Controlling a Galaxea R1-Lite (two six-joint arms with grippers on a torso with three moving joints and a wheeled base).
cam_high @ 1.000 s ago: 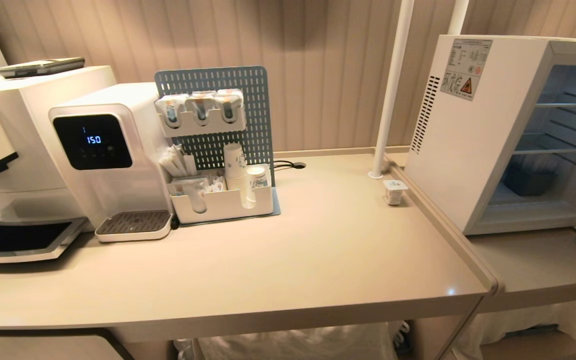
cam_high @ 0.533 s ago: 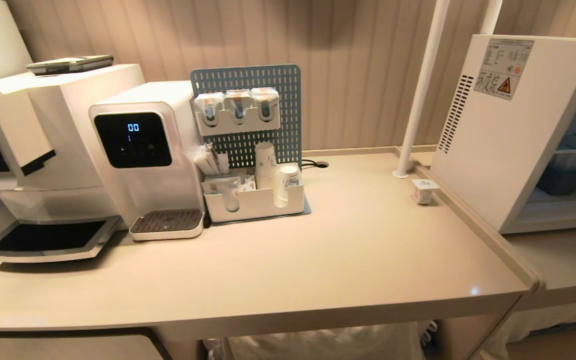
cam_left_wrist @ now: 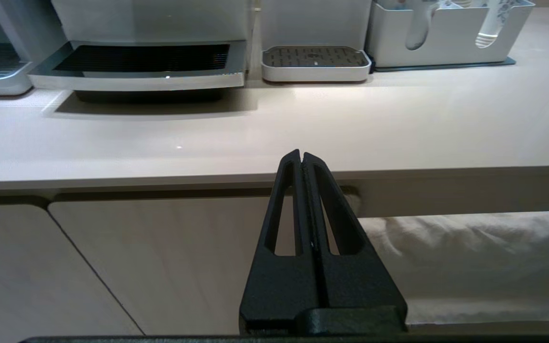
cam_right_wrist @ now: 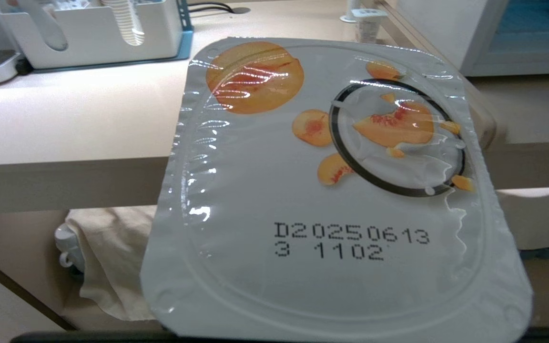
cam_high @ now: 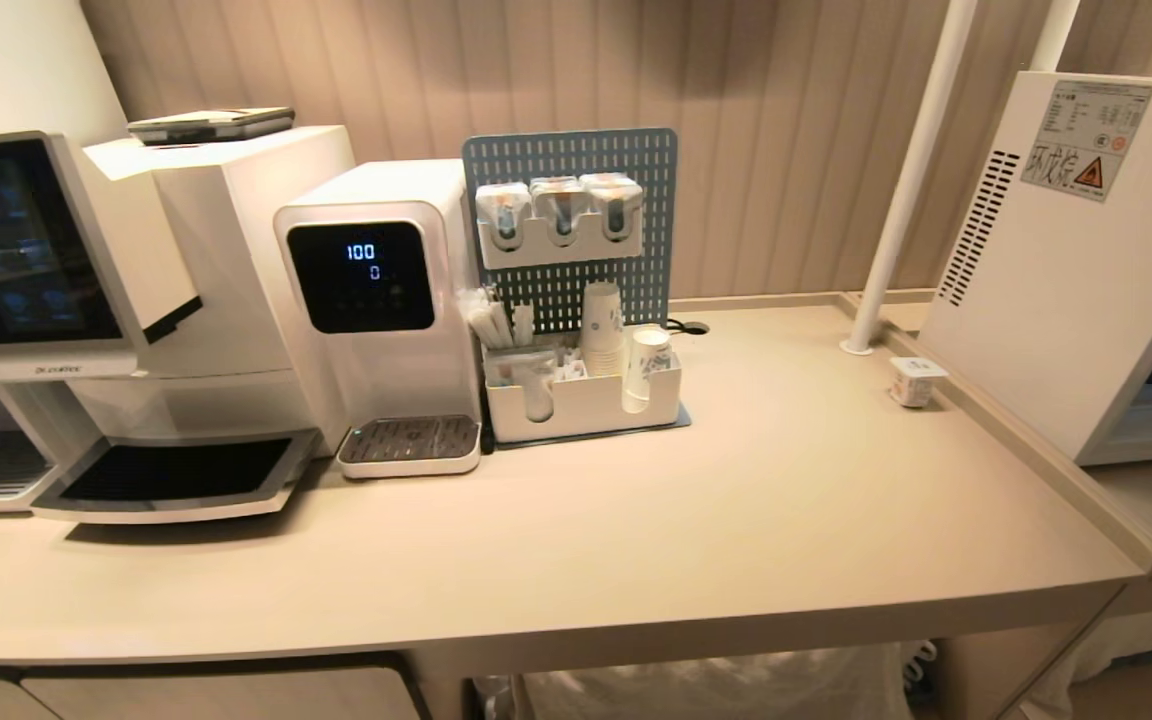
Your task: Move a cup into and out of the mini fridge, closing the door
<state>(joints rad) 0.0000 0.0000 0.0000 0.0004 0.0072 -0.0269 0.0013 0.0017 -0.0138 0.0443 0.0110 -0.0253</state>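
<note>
Filling the right wrist view, the yogurt cup [cam_right_wrist: 331, 190] hangs in the air in front of the counter's edge, its foil lid with printed peach slices and a stamped date code turned to the camera. The right gripper is clamped on it, though the fingers themselves are hidden behind the lid. A second yogurt cup [cam_high: 915, 381] stands upright on the beige counter [cam_high: 736, 520] by its far right rim, just beside the vented side wall of the mini fridge [cam_high: 1066, 270] and near the foot of a white pole [cam_high: 906, 180]. The fridge stands on the lower surface to the right, warning sticker on its side, and a sliver of its bluish inside shows at the right edge of the head view. The left gripper [cam_left_wrist: 301, 155] hangs low in front of the counter's front edge, its two black fingers pressed together and holding nothing. Along the back of the counter stand a coffee machine [cam_high: 136, 300], a white water dispenser [cam_high: 376, 300] with a lit display, and a white caddy [cam_high: 586, 405] with stacked paper cups in front of a grey-blue pegboard [cam_high: 576, 170]. Neither arm appears in the head view.
</note>
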